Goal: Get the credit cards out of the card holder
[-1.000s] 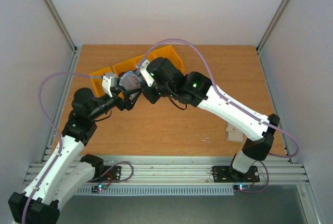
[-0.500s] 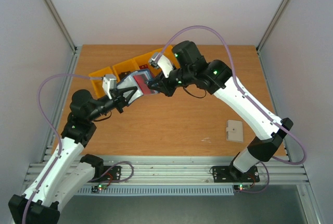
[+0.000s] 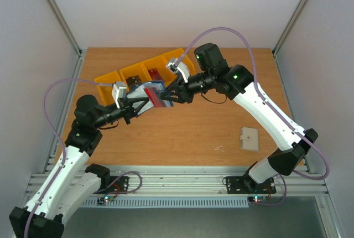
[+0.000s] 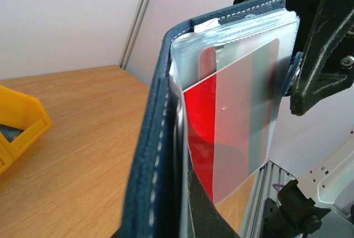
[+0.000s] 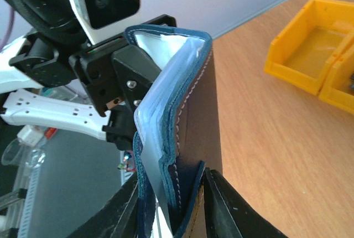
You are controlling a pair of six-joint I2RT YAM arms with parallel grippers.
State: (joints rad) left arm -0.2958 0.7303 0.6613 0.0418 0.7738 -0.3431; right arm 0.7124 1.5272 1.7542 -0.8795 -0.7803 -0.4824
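Note:
The navy card holder (image 3: 156,95) hangs open in the air between both grippers, above the table in front of the bins. My left gripper (image 3: 145,101) is shut on its left side and my right gripper (image 3: 168,95) is partly open around its right side. In the left wrist view my gripper (image 4: 180,199) clamps the navy cover (image 4: 152,155). A red credit card (image 4: 202,133) sits inside a clear sleeve there. In the right wrist view my gripper's fingers stand apart around the cover (image 5: 196,94) with its light blue pockets (image 5: 157,110). No card is outside the holder.
A row of yellow bins (image 3: 108,80) stands behind the grippers. It also shows in the left wrist view (image 4: 19,119) and the right wrist view (image 5: 310,44). A beige square pad (image 3: 249,139) lies on the table at the right front.

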